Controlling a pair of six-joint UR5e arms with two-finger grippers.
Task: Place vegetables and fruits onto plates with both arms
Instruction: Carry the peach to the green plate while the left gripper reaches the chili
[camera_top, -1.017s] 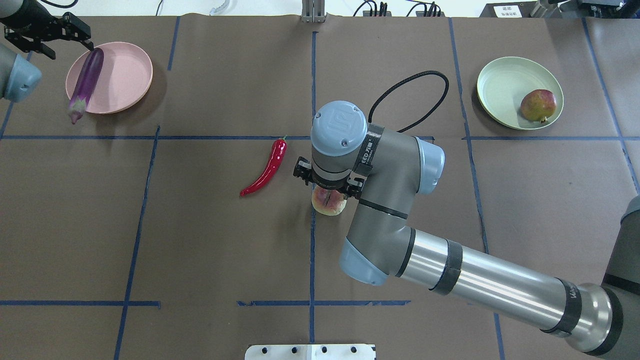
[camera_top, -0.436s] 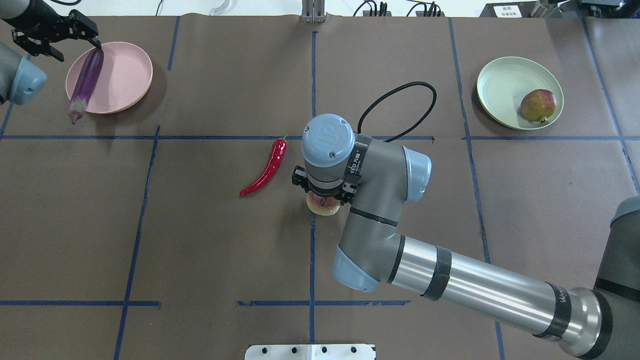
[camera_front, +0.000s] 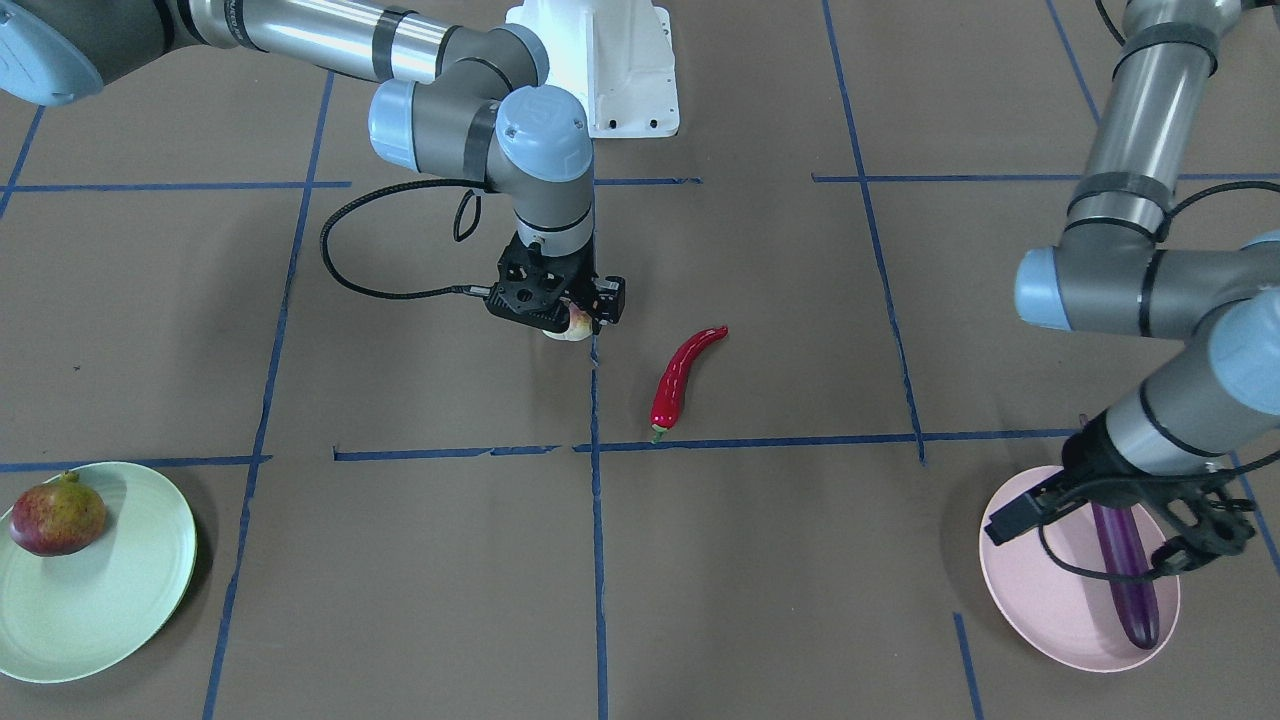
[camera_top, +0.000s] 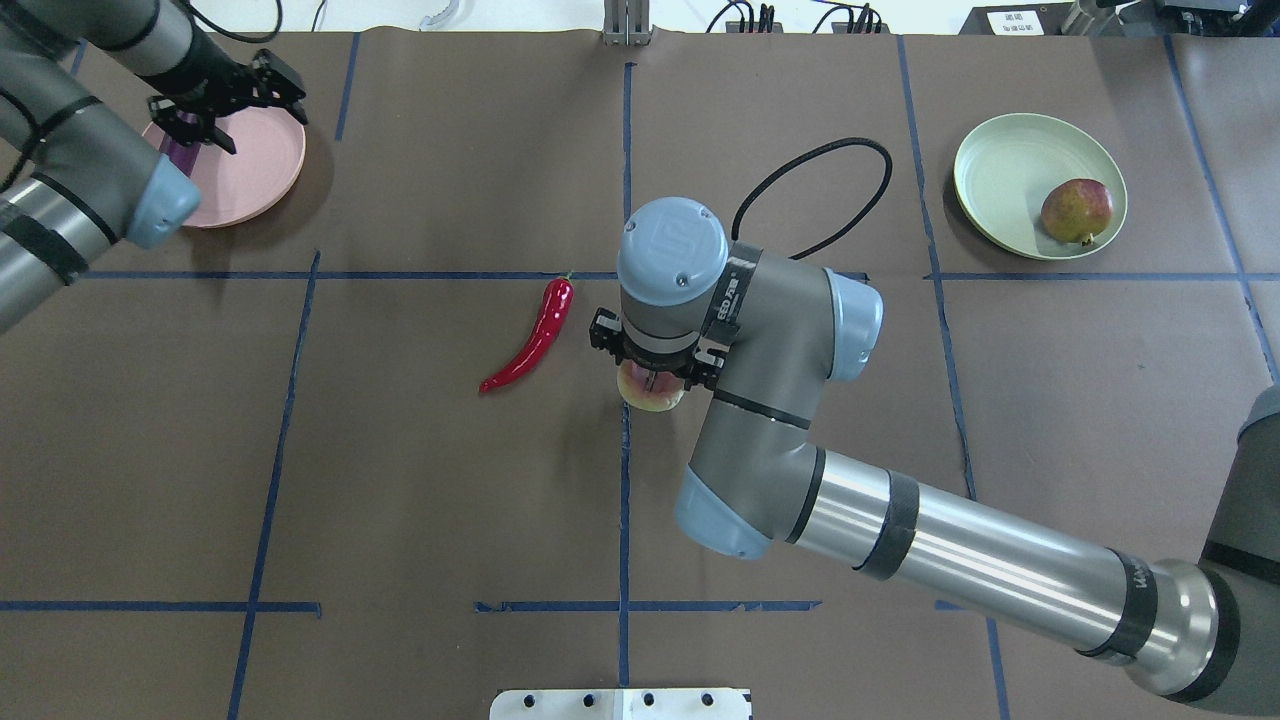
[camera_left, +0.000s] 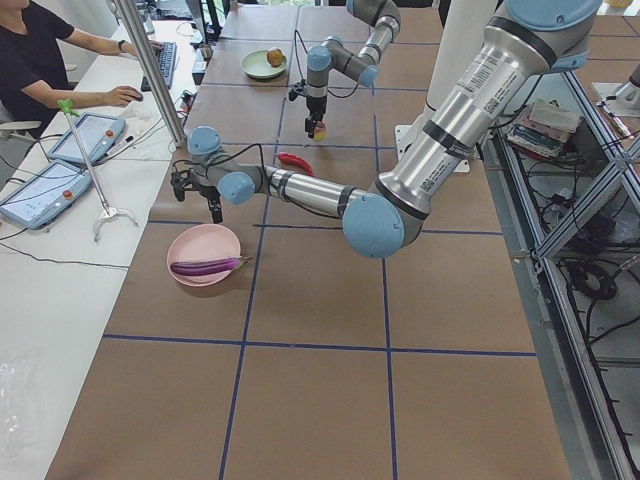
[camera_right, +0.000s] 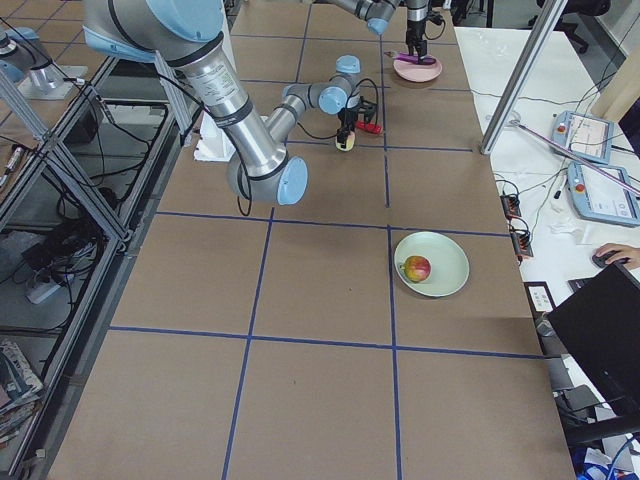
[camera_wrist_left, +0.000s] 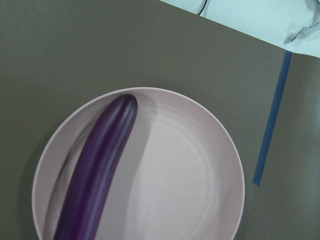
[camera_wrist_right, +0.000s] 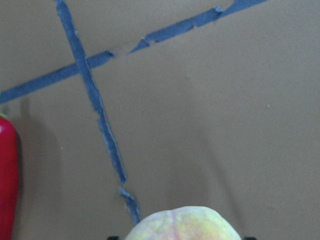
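Note:
My right gripper (camera_top: 652, 383) is at the table's middle, shut on the pink-yellow peach (camera_top: 651, 398), which also shows in the right wrist view (camera_wrist_right: 182, 222). The red chili pepper (camera_top: 530, 335) lies on the paper just to its left. My left gripper (camera_top: 228, 105) hangs open and empty above the pink plate (camera_top: 265, 165). The purple eggplant (camera_wrist_left: 97, 170) lies in that plate (camera_wrist_left: 185, 170). In the overhead view the arm hides most of the eggplant. The pomegranate (camera_top: 1077, 210) sits in the green plate (camera_top: 1000, 170) at the far right.
The white base block (camera_top: 620, 703) is at the near table edge. Blue tape lines cross the brown paper. A black cable (camera_top: 820, 190) loops behind my right wrist. An operator (camera_left: 45, 60) sits at a side desk near the table's right end.
My left arm has swung right over the pink plate and now hides most of the eggplant. My right gripper has shifted slightly, and the peach moved with it.

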